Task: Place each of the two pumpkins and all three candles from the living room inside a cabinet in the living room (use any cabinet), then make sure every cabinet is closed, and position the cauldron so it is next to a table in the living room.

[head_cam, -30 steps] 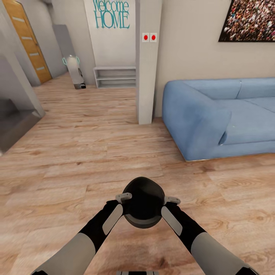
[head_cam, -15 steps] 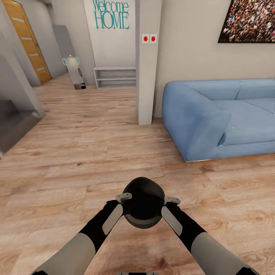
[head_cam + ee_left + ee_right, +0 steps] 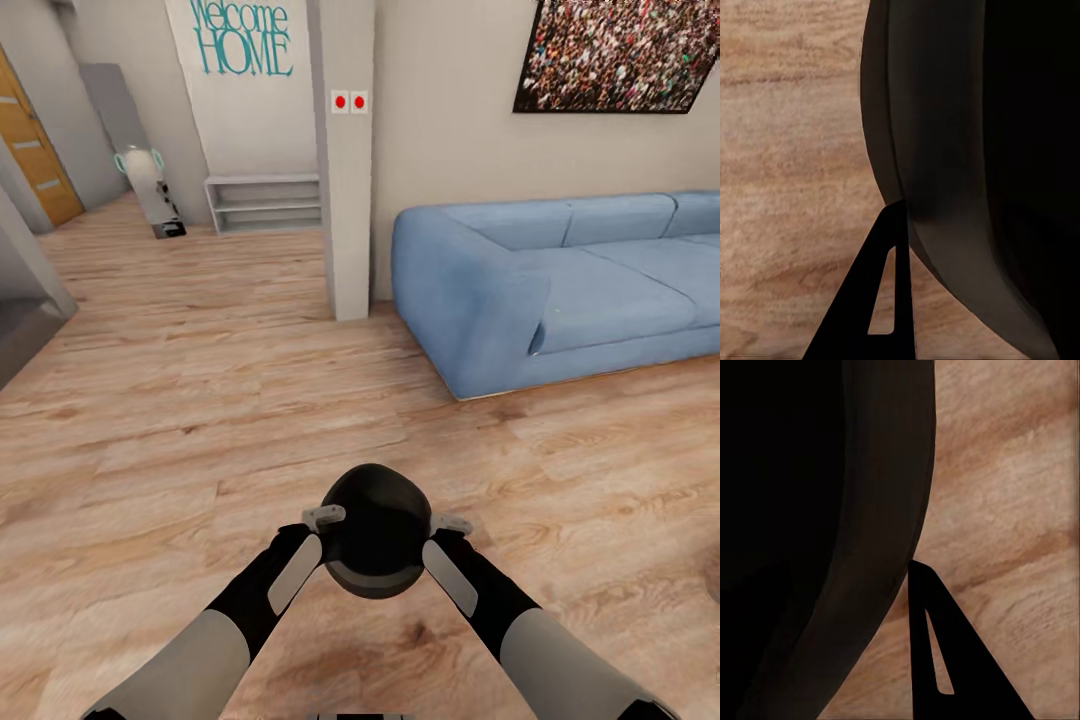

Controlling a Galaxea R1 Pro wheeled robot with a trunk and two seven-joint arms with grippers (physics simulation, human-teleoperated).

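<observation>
Nearest the robot, the black cauldron hangs above the plank floor, pressed between both arms. The left tool sits against its left flank and the right tool against its right flank; whether either tool's jaws are apart or together cannot be told. In each wrist view one dark finger lies beside the pot's curved wall. Farther off stands the blue sofa, a grey pillar beside it, and a low shelf at the far wall.

Cauldron between both arms, above floor
</observation>
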